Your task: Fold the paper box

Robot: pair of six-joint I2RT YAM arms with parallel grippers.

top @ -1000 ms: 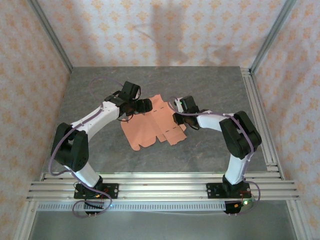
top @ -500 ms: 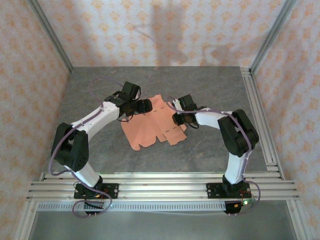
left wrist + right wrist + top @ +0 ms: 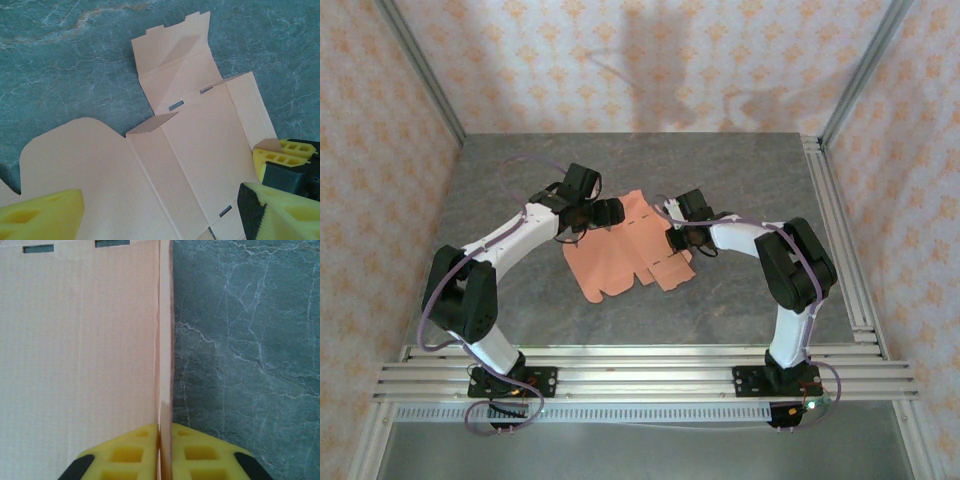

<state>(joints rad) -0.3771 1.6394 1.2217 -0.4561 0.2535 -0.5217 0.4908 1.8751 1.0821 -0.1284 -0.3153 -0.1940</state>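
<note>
The paper box, a flat salmon-orange card sheet, sat mid grey marbled desk. Right hand pinched its raised flap at 3 o'clock; left hand just hovered spread at 11 o'clock.

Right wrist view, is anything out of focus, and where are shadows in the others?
Right wrist view: the right gripper, pinching the paper box edge, looks soft; card grain sharp. Left wrist view: a darker wedge shades the far panel. Top external view: soft arm shadows on the back wall.
</note>
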